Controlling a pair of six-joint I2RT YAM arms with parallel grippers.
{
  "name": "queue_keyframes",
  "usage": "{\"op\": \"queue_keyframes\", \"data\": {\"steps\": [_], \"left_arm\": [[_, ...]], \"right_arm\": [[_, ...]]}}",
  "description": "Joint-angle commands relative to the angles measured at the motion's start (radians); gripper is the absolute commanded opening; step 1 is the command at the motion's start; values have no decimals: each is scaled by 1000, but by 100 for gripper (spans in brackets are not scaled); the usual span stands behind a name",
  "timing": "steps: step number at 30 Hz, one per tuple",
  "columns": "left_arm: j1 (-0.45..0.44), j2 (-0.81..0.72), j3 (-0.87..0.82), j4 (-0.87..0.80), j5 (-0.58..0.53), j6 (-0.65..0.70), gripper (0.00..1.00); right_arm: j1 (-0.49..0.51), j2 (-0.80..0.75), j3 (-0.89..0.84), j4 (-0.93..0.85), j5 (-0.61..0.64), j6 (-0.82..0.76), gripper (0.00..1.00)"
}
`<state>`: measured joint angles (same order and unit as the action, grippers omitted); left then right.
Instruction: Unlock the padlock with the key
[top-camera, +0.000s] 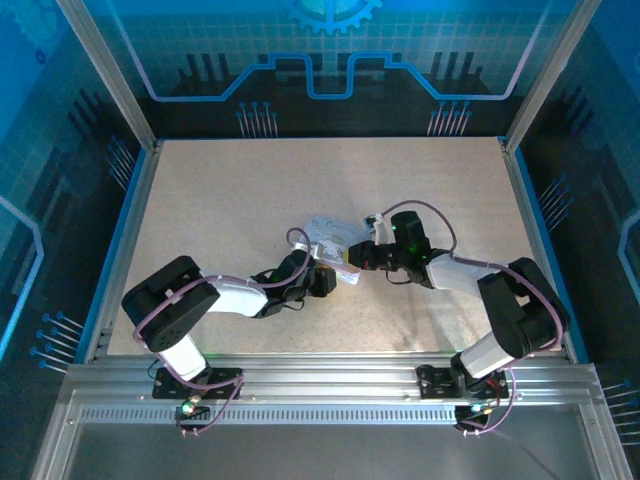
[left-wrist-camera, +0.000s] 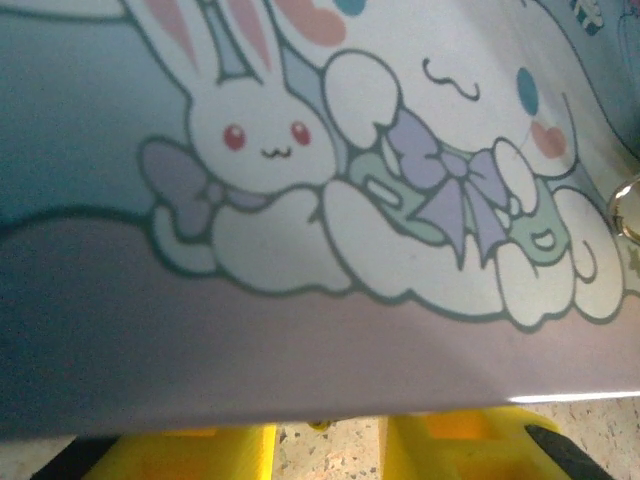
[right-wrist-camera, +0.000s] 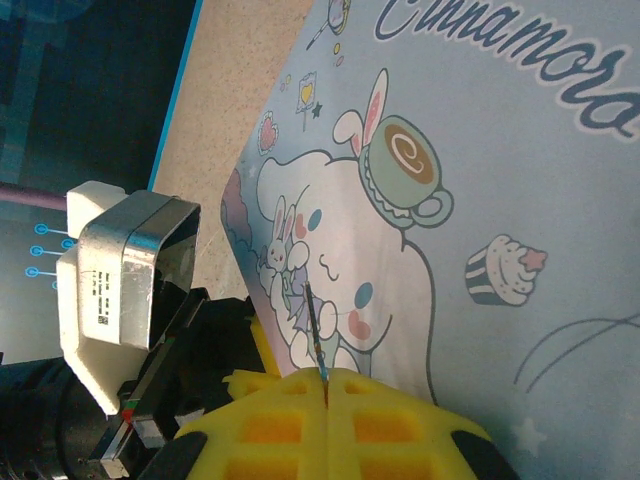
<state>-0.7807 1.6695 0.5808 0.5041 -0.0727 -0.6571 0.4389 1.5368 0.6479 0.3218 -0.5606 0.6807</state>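
Arms pointed at each other over the middle of the tabletop in the overhead view. There the left end effector and the right end effector flanked the near edge of a pale cartoon-printed tin. That view was too coarse for us to make out anything smaller.

The right wrist camera gave us more. The yellow pads were pressed together, gripping the key. It was a thin dark sliver that stood up from between them, tilted slightly left, in front of the tin's printed lid. To its left we saw a white and metal box mounted on the other arm.

From the left wrist, the two yellow fingers stood apart with speckled tabletop between them. The tin hid their tips, so we could not tell whether they gripped anything. At that view's right edge a thin metal ring sat against the tin. We could not tell whether it was the padlock's shackle.
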Motion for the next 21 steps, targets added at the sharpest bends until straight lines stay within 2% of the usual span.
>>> {"op": "queue_keyframes", "data": {"steps": [1,9,15,21], "left_arm": [[3,3,4,79,20,-31,29],[4,-51,-1,39,44,-111,28],[3,-114,5,-65,77,-209,25],[4,-165,11,-129,116,-302,25]], "right_arm": [[28,-25,-22,-58,-10,9,6],[37,-155,-8,-99,43,-55,6],[112,-313,-16,-273,198,-196,5],[202,-484,-132,-283,341,-207,5]]}}
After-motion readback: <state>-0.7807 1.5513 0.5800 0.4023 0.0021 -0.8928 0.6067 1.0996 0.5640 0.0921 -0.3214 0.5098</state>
